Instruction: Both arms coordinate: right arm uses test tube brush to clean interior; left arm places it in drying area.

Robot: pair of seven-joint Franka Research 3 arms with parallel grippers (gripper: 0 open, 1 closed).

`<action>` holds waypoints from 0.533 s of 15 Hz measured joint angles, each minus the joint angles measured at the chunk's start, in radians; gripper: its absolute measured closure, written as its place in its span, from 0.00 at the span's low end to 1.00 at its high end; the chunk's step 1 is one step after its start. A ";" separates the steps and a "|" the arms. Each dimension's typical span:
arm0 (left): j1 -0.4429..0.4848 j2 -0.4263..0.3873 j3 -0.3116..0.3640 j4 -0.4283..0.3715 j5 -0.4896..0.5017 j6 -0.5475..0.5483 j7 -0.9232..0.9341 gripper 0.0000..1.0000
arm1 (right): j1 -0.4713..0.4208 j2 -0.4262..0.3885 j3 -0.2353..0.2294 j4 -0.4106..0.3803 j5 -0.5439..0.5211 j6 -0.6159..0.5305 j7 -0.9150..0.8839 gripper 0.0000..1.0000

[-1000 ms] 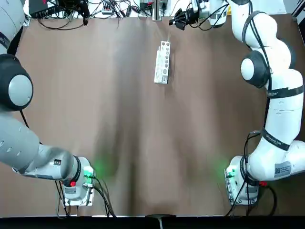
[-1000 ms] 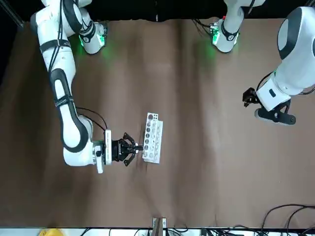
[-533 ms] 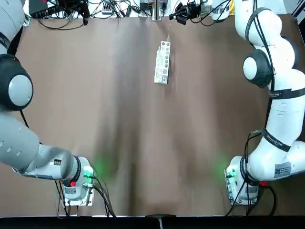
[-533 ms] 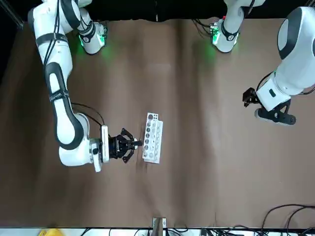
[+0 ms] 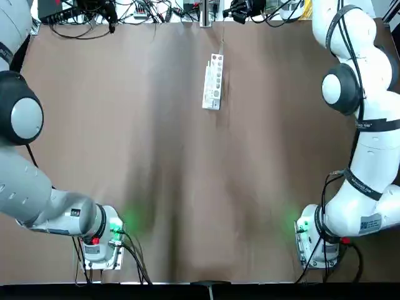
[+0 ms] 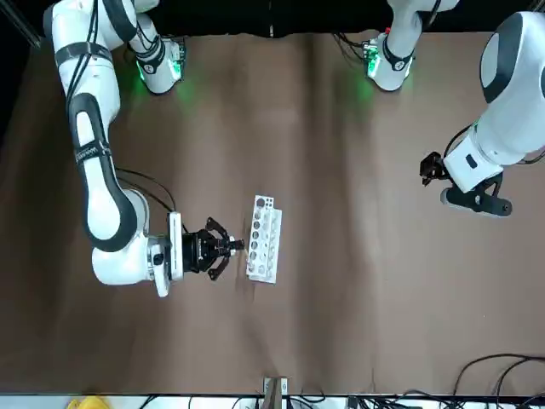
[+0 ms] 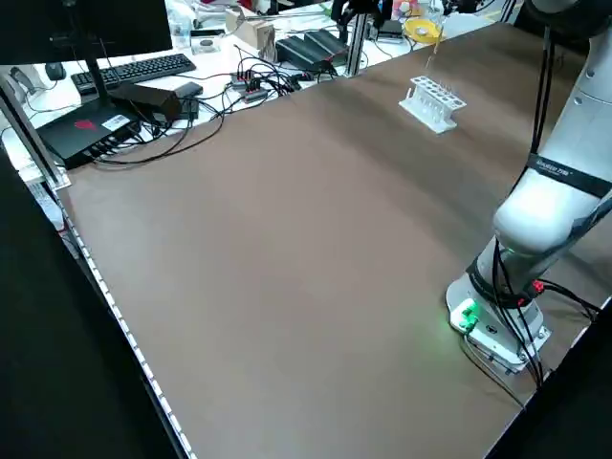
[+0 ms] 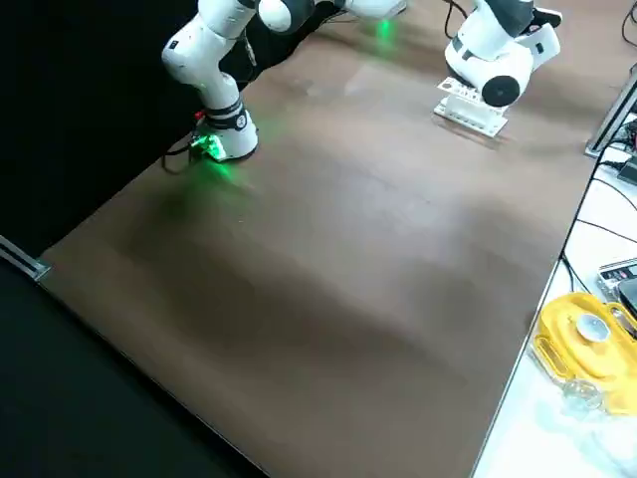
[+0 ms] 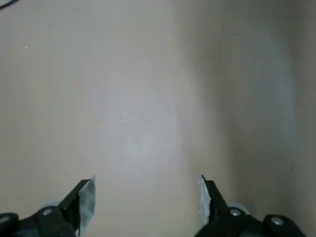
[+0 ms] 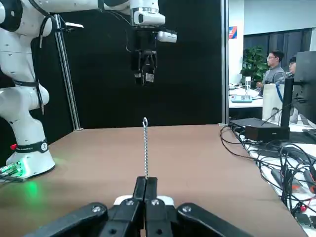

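Test tube brush point(image 10: 145, 148): a very thin twisted-wire stem, held near its upper end between the right gripper's point(image 10: 145, 190) jaws, which are pressed together on it, and hanging straight down from them. Judged light and springy; a stem this slender will probably bend under side load, so the grip is best kept at the bare end and any push kept along its length. In the front view the right gripper point(image 6: 223, 248) sits just beside the drying area point(image 6: 264, 239), a white rack with two rows of round holes that stands at the far middle of the tabletop point(image 5: 187, 175), near its far edge. The rack looks light and easily nudged by a sideways touch. No test tube can be made out in its holes. Beyond that far edge lie cables point(image 5: 134, 12), so room behind the rack is short; toward the robot and to the left and right the brown surface is open. The left gripper point(image 9: 145, 197) hangs high over bare tabletop at the robot's left, well apart from the rack, jaws wide apart and holding nothing.
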 joint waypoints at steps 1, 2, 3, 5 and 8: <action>0.000 0.000 0.000 0.000 0.000 0.000 0.000 0.01 | 0.000 0.000 -0.005 0.000 0.000 0.001 0.002 0.98; 0.002 0.000 0.000 0.000 0.000 0.000 0.000 0.01 | 0.000 0.000 -0.014 0.000 -0.001 0.001 0.003 0.98; 0.003 0.000 0.000 0.000 0.000 0.000 0.000 0.01 | -0.001 -0.001 -0.027 0.000 -0.001 0.001 0.003 0.98; 0.005 0.000 0.001 0.000 0.000 0.000 0.000 0.01 | -0.004 -0.005 -0.051 0.000 -0.007 0.001 0.013 0.98; 0.006 0.000 0.002 0.001 0.000 0.000 0.000 0.01 | -0.009 -0.007 -0.094 0.000 -0.079 0.000 0.033 0.98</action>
